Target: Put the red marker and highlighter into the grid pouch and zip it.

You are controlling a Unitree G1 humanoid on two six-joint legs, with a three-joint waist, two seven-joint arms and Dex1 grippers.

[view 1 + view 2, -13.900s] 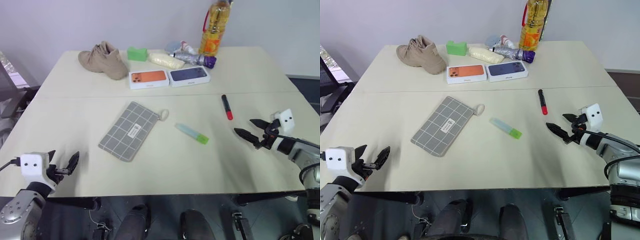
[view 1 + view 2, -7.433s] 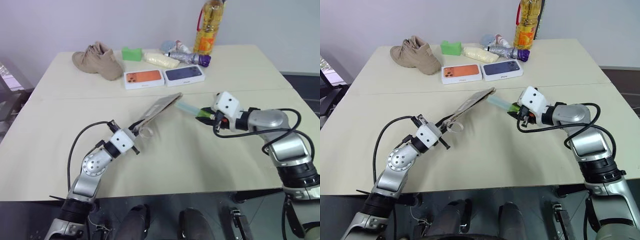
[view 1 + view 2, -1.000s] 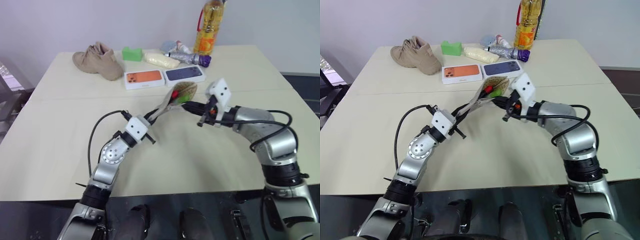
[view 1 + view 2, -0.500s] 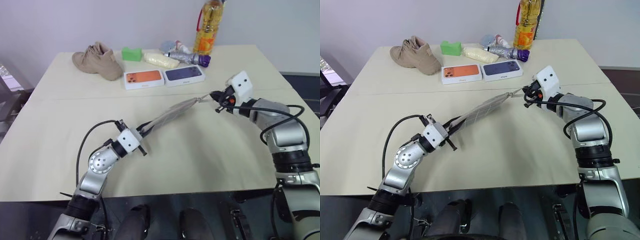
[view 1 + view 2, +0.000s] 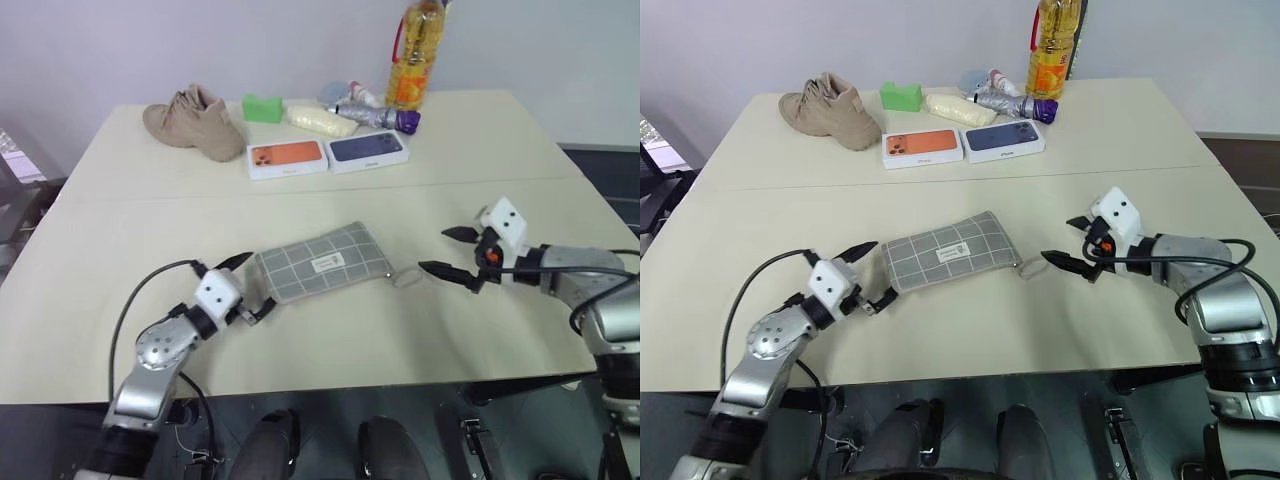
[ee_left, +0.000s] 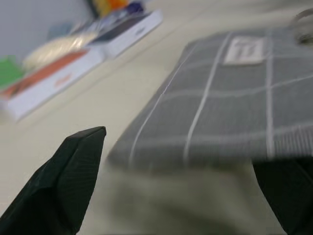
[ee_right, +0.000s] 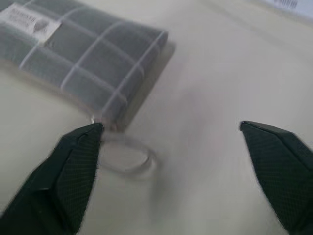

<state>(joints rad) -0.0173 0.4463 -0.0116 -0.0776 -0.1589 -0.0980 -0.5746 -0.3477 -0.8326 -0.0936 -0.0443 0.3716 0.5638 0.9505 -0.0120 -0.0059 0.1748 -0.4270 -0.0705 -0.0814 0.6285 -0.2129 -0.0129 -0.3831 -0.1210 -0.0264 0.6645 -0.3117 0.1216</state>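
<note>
The grid pouch [image 5: 320, 262], grey with white lines and a small white label, lies flat on the table's middle. Its ring pull [image 5: 405, 277] rests on the table at its right end, and the zipper edge looks closed. The red marker and the highlighter are hidden. My left gripper [image 5: 250, 285] is open just off the pouch's left end, its fingers straddling that corner without touching it. The right gripper [image 5: 436, 250] is open a little to the right of the ring pull, and nothing is between its fingers. The right wrist view has the ring pull [image 7: 124, 156] near one finger [image 7: 73, 166].
Along the far side of the table stand a tan shoe [image 5: 195, 120], a green block [image 5: 262, 107], an orange phone box [image 5: 297, 157], a dark phone box [image 5: 368, 149], a wrapped packet [image 5: 322, 120] and an oil bottle [image 5: 412, 60].
Both grippers have opened and let go of the pouch. It was stretched between them above the table and now lies flat. Both arms moved apart.
</note>
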